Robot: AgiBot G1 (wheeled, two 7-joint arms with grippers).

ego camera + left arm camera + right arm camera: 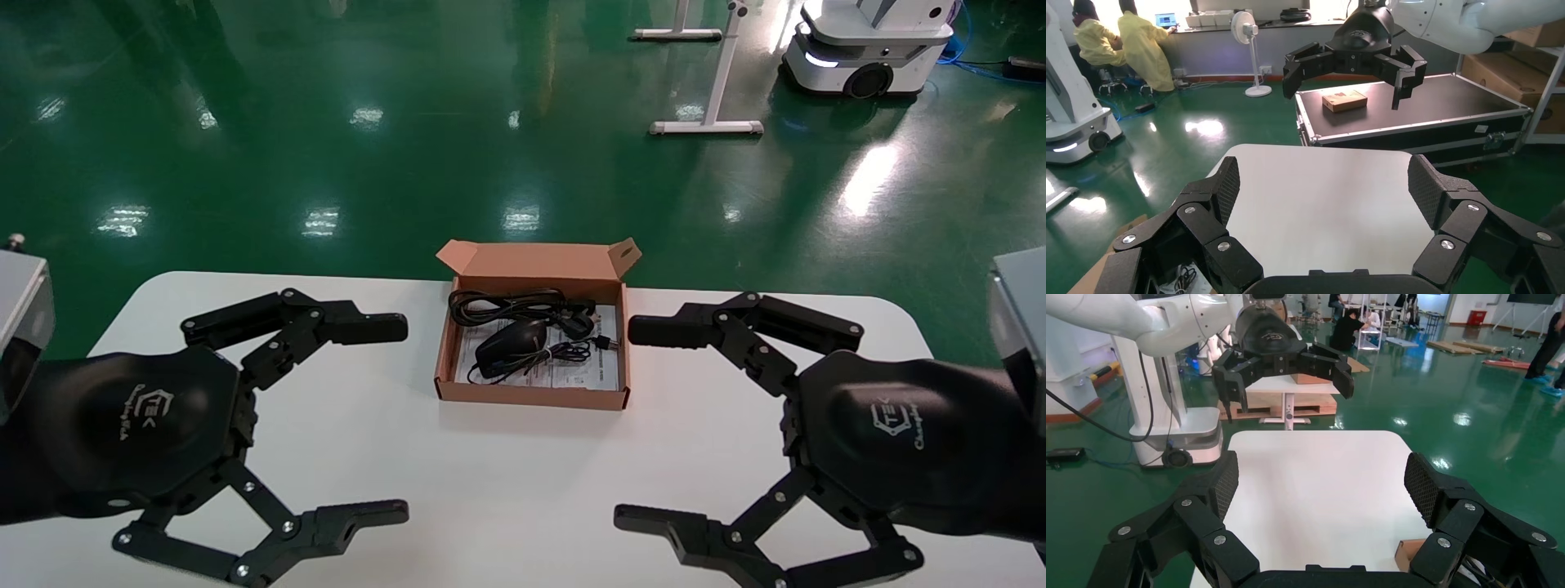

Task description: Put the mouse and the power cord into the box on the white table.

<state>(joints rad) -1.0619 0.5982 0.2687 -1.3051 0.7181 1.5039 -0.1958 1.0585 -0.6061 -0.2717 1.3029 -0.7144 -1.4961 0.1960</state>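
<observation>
White table (507, 482) holds the box (535, 392) between wide-open, empty left gripper (404, 420) and right gripper (625, 423), mouse (511, 343) and power cord (511, 306) already inside; task looks complete.

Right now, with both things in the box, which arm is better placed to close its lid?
Neither clearly: the left gripper and right gripper hang open, about equally far either side of the box. Its lid stands at the far edge.

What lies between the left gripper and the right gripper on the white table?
In the head view, the box sits between the left gripper and the right gripper, holding the mouse and the power cord. The white table nearer the robot is bare.
</observation>
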